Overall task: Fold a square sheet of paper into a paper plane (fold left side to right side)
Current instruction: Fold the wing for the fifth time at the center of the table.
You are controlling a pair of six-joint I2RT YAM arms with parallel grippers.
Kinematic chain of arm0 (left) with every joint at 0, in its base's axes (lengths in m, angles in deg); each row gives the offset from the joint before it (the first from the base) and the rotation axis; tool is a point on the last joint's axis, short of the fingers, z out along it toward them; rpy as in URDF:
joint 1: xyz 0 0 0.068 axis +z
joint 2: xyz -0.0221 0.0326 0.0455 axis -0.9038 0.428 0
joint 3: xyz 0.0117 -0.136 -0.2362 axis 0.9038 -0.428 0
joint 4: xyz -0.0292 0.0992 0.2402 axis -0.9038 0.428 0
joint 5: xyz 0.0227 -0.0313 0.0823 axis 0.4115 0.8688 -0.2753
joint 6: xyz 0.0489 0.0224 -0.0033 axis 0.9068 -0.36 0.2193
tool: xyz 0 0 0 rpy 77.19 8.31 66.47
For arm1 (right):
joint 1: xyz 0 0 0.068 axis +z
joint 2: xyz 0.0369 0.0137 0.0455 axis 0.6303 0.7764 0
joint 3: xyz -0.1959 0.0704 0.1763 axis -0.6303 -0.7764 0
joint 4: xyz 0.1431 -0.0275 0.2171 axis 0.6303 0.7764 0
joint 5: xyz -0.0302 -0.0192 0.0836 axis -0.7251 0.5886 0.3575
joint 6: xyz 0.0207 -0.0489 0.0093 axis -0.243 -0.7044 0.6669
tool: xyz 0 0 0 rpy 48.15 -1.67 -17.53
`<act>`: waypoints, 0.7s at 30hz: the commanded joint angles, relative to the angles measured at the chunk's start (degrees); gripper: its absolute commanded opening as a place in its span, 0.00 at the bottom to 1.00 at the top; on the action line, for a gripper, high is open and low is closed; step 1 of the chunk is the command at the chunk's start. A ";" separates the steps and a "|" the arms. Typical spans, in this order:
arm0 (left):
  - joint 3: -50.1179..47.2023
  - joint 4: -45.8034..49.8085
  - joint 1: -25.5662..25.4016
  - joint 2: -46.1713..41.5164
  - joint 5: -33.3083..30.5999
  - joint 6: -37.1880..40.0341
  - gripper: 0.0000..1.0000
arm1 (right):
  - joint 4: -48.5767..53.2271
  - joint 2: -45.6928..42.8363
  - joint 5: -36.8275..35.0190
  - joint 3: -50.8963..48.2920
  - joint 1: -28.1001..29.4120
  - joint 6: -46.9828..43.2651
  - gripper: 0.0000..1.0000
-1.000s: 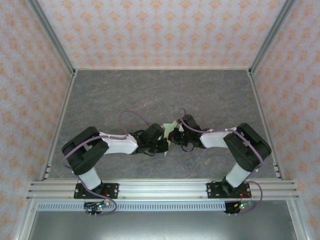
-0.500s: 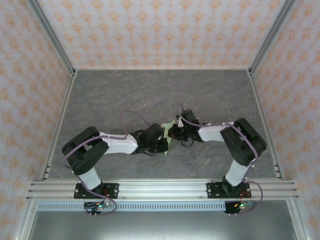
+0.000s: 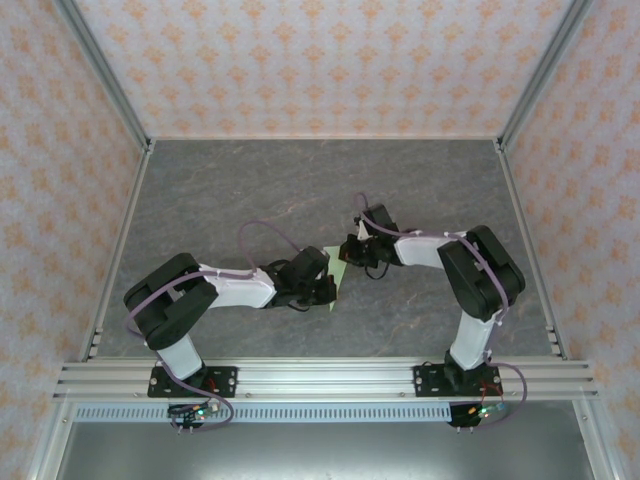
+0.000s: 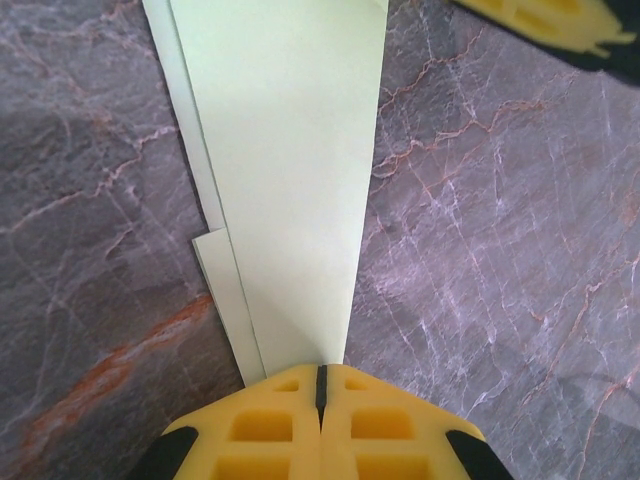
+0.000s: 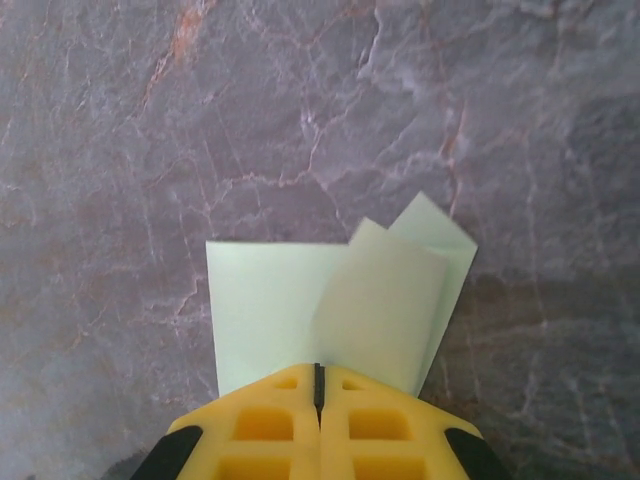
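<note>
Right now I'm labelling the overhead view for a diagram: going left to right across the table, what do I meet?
In order: left arm → left tool → folded green paper → right tool → right arm.

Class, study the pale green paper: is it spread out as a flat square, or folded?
Folded. The paper tapers into a narrow wedge with stacked layer edges along one side; the right wrist view shows overlapping flaps.

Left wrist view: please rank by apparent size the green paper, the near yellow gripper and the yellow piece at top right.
1. green paper
2. left gripper, though nearness to the camera enlarges it
3. right gripper, cut by the frame edge
</note>
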 commanded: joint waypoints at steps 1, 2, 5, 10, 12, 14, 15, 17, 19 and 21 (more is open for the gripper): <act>-2.29 7.65 -0.47 2.84 -1.00 0.50 0.05 | 3.20 1.86 -6.99 2.05 -2.17 -3.35 0.03; -2.30 7.62 -0.46 2.83 -1.06 0.49 0.05 | 3.36 2.20 -6.99 2.46 -2.50 -3.68 0.03; -2.38 7.58 -0.50 2.84 -1.06 0.48 0.05 | 4.45 3.13 -7.18 3.78 -3.51 -4.63 0.03; -2.47 7.57 -0.50 2.75 -1.03 0.39 0.05 | 5.19 4.52 -6.54 5.53 -5.45 -5.54 0.03; -2.51 7.56 -0.53 2.76 -1.01 0.42 0.05 | 5.72 4.88 -6.36 6.21 -6.02 -5.97 0.03; -2.61 7.56 -0.47 2.67 -1.00 0.39 0.05 | 6.45 5.21 -6.32 7.14 -6.63 -6.42 0.03; -2.56 7.51 -0.54 2.63 -1.00 0.39 0.05 | 6.77 5.38 -6.29 7.67 -6.95 -6.72 0.03; -2.68 7.42 -0.50 2.50 -1.00 0.39 0.05 | 7.51 5.73 -6.34 8.63 -7.76 -7.16 0.03; -2.66 7.37 -0.47 2.30 -1.02 0.45 0.05 | 7.94 5.71 -6.18 9.43 -8.91 -7.25 0.03; -2.58 7.35 -0.50 2.12 -1.02 0.39 0.05 | 8.48 4.83 -6.13 10.06 -9.74 -7.39 0.03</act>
